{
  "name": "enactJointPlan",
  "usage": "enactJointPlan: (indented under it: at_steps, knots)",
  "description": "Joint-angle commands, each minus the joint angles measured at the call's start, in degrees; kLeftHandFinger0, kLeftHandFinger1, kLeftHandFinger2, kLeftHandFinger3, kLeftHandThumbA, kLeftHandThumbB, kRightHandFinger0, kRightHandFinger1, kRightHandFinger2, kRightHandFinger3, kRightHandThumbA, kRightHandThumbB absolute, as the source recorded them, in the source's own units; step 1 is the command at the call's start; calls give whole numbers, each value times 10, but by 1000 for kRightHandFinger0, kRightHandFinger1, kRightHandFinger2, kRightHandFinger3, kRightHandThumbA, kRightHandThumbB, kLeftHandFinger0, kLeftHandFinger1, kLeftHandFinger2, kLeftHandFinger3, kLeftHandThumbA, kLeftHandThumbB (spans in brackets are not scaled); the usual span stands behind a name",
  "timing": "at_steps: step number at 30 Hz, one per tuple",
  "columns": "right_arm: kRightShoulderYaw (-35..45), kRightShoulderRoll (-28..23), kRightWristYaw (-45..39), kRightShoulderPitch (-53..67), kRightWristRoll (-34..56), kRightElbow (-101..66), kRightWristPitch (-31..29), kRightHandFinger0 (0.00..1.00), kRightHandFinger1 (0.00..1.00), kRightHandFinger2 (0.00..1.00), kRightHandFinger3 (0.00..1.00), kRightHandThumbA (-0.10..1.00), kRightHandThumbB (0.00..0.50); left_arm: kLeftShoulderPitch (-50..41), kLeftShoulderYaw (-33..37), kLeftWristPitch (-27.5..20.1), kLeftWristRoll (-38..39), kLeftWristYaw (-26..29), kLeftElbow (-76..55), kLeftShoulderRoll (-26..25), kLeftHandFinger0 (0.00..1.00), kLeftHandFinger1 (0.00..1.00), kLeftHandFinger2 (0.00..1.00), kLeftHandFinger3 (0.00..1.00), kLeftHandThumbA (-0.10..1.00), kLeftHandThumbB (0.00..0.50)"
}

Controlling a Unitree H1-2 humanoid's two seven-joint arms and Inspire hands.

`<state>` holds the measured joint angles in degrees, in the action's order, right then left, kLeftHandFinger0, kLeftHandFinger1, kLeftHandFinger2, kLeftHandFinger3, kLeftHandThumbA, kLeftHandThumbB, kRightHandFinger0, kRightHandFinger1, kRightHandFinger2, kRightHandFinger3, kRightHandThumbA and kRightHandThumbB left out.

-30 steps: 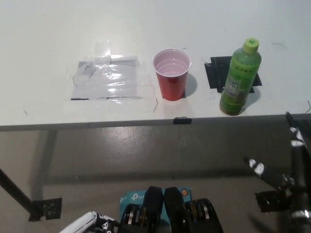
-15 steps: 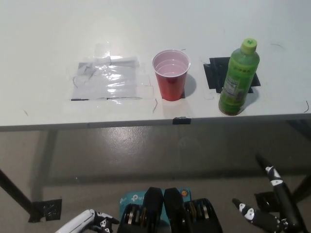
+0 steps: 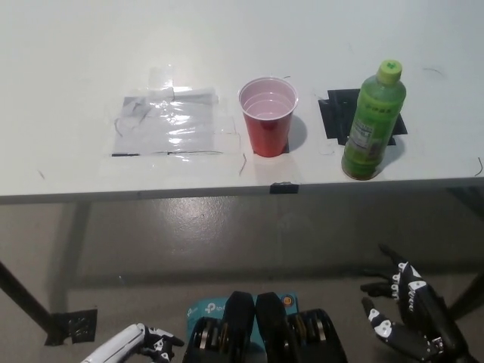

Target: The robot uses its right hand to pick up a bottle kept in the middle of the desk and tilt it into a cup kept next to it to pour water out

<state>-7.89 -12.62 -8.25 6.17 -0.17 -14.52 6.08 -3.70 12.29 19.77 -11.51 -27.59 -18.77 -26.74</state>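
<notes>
Right hand (image 3: 412, 316), black, hung low at the bottom right, below the worktop edge and well apart from everything on it — fingers spread wide, nothing held. Left hand (image 3: 144, 342), white, rested at the bottom left, only partly in view; could not tell whether open or closed.

Above, on the white worktop (image 3: 68, 83), green bottle (image 3: 373, 121) upright near the front edge, toward the right, with its light green cap on. Stood just in front of a patch of black tape (image 3: 338, 113). Just beside it to the left, not touching — red cup (image 3: 268, 116), upright, mouth open upward, inside pale. Further left, a clear shiny sheet (image 3: 168, 125) taped flat on the surface, well apart from the bottle. At the front edge below the cup, a small black tape mark (image 3: 283, 187). Under the worktop, grey floor with a black tape piece (image 3: 72, 324) at the lower left.
</notes>
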Motion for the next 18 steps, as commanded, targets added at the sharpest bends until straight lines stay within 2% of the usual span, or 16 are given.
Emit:
enactJointPlan:
  at_steps: [1, 3, 4, 6, 9, 10, 11, 14, 15, 17, 18]
  knots:
    - [2, -8, -20, -3, 11, -20, 11, 632, 608, 752, 1000, 522, 42, -5, 0, -19, 0, 6, -22, -6, 749, 717, 764, 932, 989, 412]
    - [3, -9, -22, -4, 8, -22, 17, 633, 610, 759, 1000, 517, 38, -4, -2, -15, 3, 6, -23, -4, 755, 716, 760, 931, 978, 418]
    - [2, -10, -22, -4, 2, -26, 23, 628, 605, 792, 1000, 520, 43, -4, -1, -22, 0, 7, -22, -6, 756, 716, 759, 933, 985, 401]
    - [3, -10, -20, -2, -5, -31, 31, 641, 619, 821, 1000, 521, 48, -3, 1, -10, -2, 3, -27, -7, 763, 723, 764, 944, 988, 401]
    - [1, -12, -18, -2, -18, -32, 30, 625, 604, 805, 1000, 505, 44, -3, 2, -16, -3, 3, -29, -8, 758, 728, 773, 959, 992, 388]
    - [1, -11, -19, -1, -16, -37, 36, 627, 612, 806, 1000, 494, 44, -2, 3, -18, -5, 3, -25, -9, 756, 728, 776, 962, 1000, 410]
    - [1, -10, -19, -1, -14, -35, 37, 625, 607, 800, 1000, 500, 62, -2, 3, -14, -3, 3, -26, -8, 760, 731, 780, 965, 1000, 417]
    - [0, -12, -24, -1, -13, -33, 34, 626, 607, 809, 1000, 518, 66, -3, 4, -13, -6, 3, -29, -8, 778, 731, 782, 960, 1000, 407]
    - [0, -13, -26, -1, -12, -33, 34, 627, 608, 816, 1000, 518, 69, -3, 3, -16, -1, 1, -27, -8, 779, 733, 784, 962, 994, 388]
    - [2, -14, -31, -1, -5, -35, 39, 637, 622, 826, 1000, 510, 72, -4, 2, -13, 1, 1, -27, -7, 783, 743, 792, 970, 981, 391]
    - [1, -14, -31, -1, -8, -33, 34, 632, 618, 817, 1000, 519, 94, -5, 1, -15, 1, 2, -26, -6, 782, 746, 794, 973, 984, 398]
